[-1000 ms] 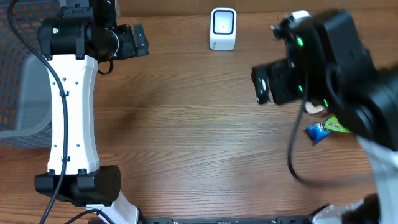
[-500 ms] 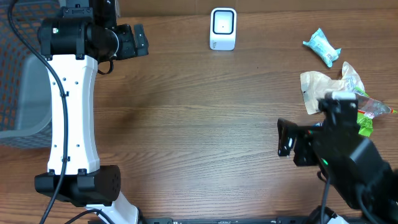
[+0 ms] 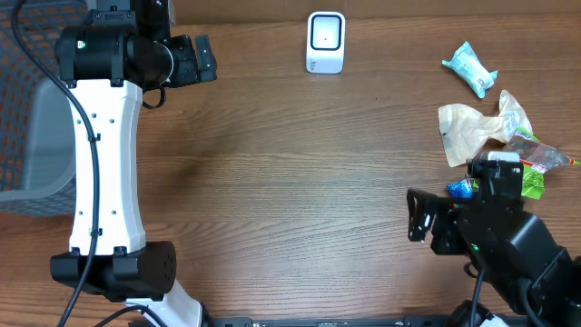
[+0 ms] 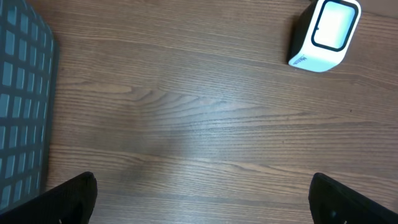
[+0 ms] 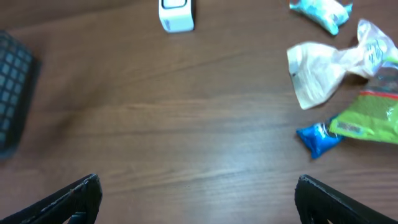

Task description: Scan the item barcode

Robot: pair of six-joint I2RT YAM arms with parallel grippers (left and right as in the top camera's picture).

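Right arm [image 3: 497, 238] pulled back to the near right, beside the small blue crinkly packet [image 5: 318, 138]. Both arms' jaws wide apart, empty.

The right arm [image 3: 501, 238] has drawn back off the packets [image 3: 467, 132].

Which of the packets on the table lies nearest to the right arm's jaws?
The small blue packet, beside the green packet. The teal packet and the pale crumpled pouch lie farther away, toward the table's far edge.
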